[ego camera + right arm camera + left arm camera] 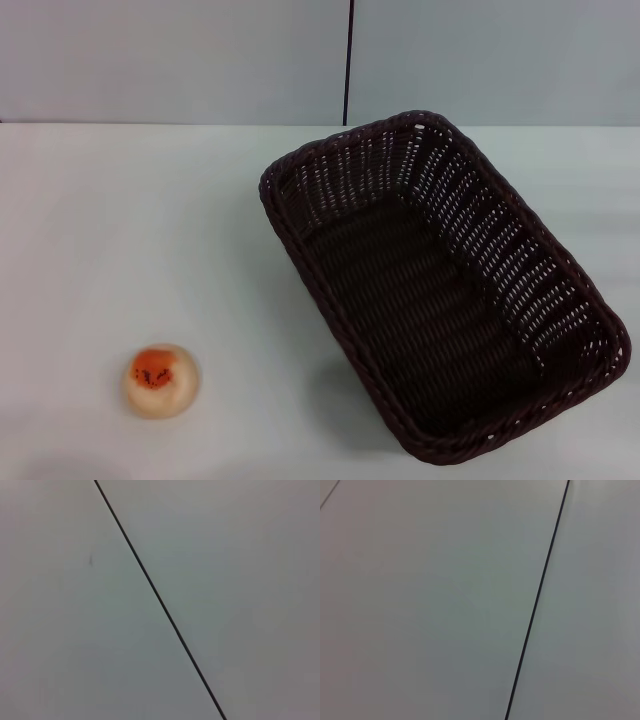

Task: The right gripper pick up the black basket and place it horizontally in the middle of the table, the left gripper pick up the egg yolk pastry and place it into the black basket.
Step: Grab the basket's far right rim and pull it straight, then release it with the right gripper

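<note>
The black basket lies on the white table at the right, turned at a slant, one corner toward the back and one toward the front right. It is empty. The egg yolk pastry sits on the table at the front left, orange seeded patch up, well apart from the basket. Neither gripper shows in the head view. Both wrist views show only a pale flat surface crossed by a thin dark line.
A pale wall with a thin dark vertical seam stands behind the table's far edge. Bare tabletop lies between the pastry and the basket.
</note>
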You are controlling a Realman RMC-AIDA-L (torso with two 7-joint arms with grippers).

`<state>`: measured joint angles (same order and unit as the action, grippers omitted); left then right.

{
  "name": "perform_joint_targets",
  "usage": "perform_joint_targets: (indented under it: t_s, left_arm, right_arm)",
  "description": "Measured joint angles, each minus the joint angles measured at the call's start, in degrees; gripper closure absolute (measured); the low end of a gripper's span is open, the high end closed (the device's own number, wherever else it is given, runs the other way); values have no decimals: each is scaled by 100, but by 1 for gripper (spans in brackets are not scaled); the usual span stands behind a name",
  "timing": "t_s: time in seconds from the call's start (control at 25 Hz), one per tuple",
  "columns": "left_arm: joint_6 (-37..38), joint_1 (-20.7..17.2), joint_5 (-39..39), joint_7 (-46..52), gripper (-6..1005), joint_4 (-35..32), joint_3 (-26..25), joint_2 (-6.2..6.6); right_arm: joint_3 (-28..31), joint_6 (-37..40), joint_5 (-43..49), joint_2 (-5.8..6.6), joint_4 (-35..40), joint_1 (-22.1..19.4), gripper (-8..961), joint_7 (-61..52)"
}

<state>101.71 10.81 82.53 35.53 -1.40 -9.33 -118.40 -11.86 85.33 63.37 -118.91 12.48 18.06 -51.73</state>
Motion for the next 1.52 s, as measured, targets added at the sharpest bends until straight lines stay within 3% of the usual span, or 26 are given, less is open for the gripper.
perform_joint_targets:
  t_s: [0.6, 0.8, 0.84, 0.88, 0.96, 1.04, 1.08, 1.16, 1.24, 1.4, 1.44, 1.52]
  left_arm:
    - [7, -35, 6, 39, 397, 0, 2, -8]
    - [13, -53, 19, 47, 397, 0, 3, -3]
    - [14, -54, 23, 47, 398, 0, 10, -3]
    - [14, -54, 23, 47, 398, 0, 10, -3]
    - [15, -54, 31, 49, 398, 0, 23, 2]
    - [15, -53, 33, 51, 398, 0, 26, 8]
    - [15, -53, 33, 51, 398, 0, 26, 8]
    - [14, -52, 40, 49, 398, 0, 33, 8]
    - [-1, -52, 45, 38, 398, 0, 48, 2]
    - [-18, -52, 47, 19, 399, 8, 57, -5]
    - [-25, -55, 47, 9, 399, 17, 58, -6]
    - [-26, -57, 47, 5, 399, 20, 57, -6]
  right_arm:
    - [-194, -19, 256, 46, 187, -2, 524, -318]
    - [-393, -76, 1271, 185, 1218, 10, 525, -1857]
    - [-590, -38, 1938, 297, 1875, 65, 525, -2749]
    - [-590, -38, 1938, 297, 1875, 65, 525, -2749]
    - [-780, 101, 2620, 394, 2592, 147, 525, -3656]
    - [-893, 578, 3576, 489, 3718, 330, 525, -4879]
    - [-893, 578, 3576, 489, 3718, 330, 525, -4879]
    - [-898, 959, 4082, 548, 4396, 500, 525, -5527]
    - [-926, 1497, 4772, 685, 5247, 849, 526, -6348]
    - [-1093, 1726, 5558, 812, 5691, 1252, 526, -7071]
    - [-1303, 1851, 6042, 877, 5842, 1522, 526, -7392]
    - [-1438, 1904, 6230, 893, 5894, 1648, 493, -7501]
